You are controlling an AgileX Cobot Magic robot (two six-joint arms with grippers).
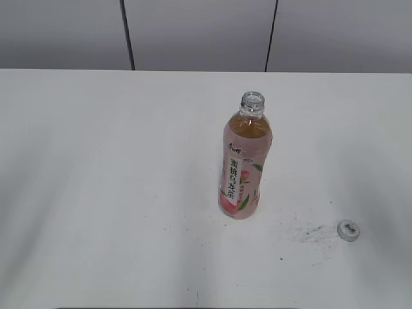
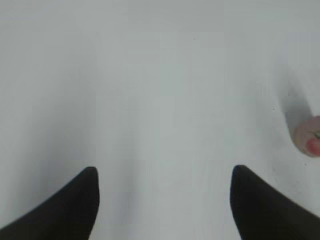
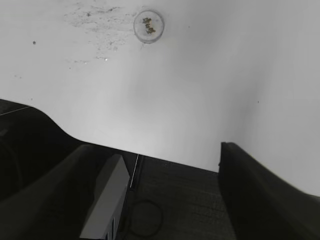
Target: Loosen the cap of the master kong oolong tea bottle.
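Observation:
The master kong oolong tea bottle (image 1: 245,164) stands upright on the white table, its neck open with no cap on it. Its pink base shows at the right edge of the left wrist view (image 2: 309,137). The cap (image 1: 347,230) lies on the table to the bottle's right, near the front edge; it also shows at the top of the right wrist view (image 3: 148,26). My left gripper (image 2: 165,192) is open and empty over bare table, left of the bottle. My right gripper (image 3: 155,165) is open and empty, back over the table's front edge, well short of the cap. Neither gripper shows in the exterior view.
A patch of dark scuff marks (image 1: 310,233) lies on the table (image 1: 103,167) just left of the cap. The table's front edge (image 3: 165,160) and dark floor below it show in the right wrist view. A grey panelled wall (image 1: 199,32) stands behind the table.

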